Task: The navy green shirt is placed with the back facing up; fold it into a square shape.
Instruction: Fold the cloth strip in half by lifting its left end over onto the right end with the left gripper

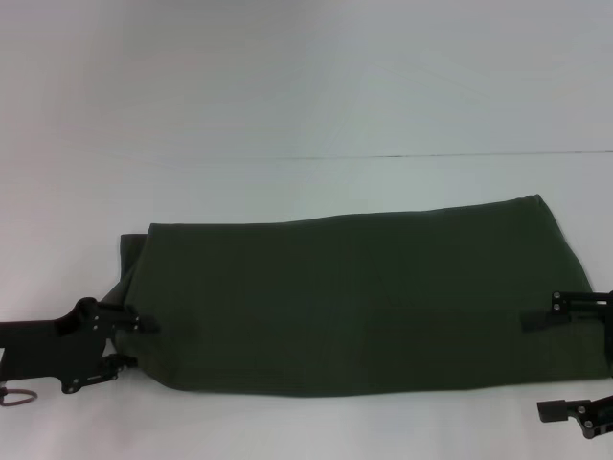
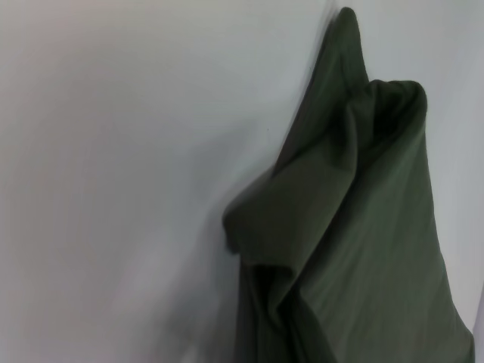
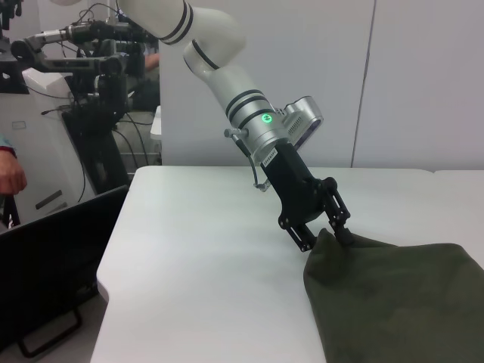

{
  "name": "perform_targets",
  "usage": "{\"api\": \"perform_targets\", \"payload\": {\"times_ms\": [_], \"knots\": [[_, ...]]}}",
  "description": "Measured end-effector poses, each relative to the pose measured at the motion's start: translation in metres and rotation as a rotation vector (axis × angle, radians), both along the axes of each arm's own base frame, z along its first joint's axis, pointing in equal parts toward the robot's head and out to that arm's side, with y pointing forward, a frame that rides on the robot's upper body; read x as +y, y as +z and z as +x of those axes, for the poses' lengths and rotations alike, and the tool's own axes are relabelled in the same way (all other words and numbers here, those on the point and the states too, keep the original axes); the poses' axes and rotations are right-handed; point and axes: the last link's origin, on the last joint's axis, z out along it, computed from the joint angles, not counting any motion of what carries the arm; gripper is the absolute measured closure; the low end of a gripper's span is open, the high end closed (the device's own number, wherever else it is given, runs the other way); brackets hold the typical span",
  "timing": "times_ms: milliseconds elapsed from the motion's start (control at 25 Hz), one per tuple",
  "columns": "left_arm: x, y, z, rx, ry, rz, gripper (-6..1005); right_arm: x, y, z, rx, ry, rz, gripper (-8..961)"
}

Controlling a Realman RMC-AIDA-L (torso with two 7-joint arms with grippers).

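The navy green shirt (image 1: 354,297) lies folded into a long dark band across the white table (image 1: 287,115). My left gripper (image 1: 134,343) is at the shirt's left end, open around that edge. In the right wrist view the left gripper (image 3: 327,233) stands open around a corner of the shirt (image 3: 393,295) pulled up into a small peak. The left wrist view shows only bunched, creased shirt (image 2: 363,249) fabric against the table. My right gripper (image 1: 542,365) stands open at the shirt's right end, one finger (image 1: 533,319) over the fabric, the other (image 1: 554,410) off it, by the front edge.
A thin seam (image 1: 383,156) runs across the table behind the shirt. In the right wrist view the table's rounded edge (image 3: 106,280) drops off, with a black panel (image 3: 53,249), other machinery (image 3: 83,53) and a person's arm (image 3: 11,175) beyond it.
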Motion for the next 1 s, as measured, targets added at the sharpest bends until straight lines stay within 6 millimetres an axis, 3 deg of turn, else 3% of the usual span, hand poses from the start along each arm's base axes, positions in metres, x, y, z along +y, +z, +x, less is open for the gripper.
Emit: {"api": "perform_targets", "payload": {"times_ms": [1000], "knots": [[-0.0005,-0.0037,0.0028,0.006,-0.026,-0.018,517,-0.0001,-0.0019,-0.0006,0.001,0.001,-0.003,29]]}}
